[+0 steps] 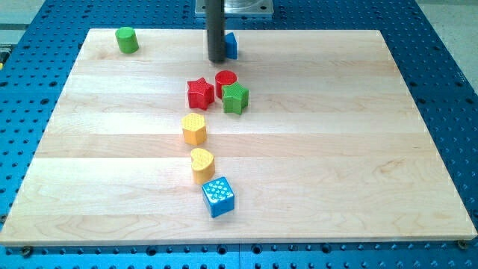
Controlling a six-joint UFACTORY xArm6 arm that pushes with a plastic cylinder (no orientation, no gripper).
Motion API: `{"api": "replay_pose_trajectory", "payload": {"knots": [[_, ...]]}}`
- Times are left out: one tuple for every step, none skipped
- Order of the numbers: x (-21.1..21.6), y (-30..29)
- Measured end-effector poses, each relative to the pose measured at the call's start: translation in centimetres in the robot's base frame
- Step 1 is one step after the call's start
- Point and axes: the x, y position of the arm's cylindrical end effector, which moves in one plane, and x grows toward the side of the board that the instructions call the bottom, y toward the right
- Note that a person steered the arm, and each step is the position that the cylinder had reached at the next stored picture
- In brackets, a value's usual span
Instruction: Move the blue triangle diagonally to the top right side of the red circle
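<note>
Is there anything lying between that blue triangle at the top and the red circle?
No. In the camera view only bare wood separates the blue triangle from the red circle; my tip sits just left of the triangle.

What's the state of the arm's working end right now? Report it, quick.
No pincer on this arm: it ends in a rod. My tip holds nothing; it sits at the view's top, against the left side of the blue triangle, above the red circle.
</note>
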Motion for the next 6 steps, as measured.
{"api": "replay_pose_trajectory", "payload": {"knots": [[-1.1,-1.1],[-1.1,6.5],[-1.4,10.0],[1.7,10.9],[1.8,13.0],[1.8,13.0]]}}
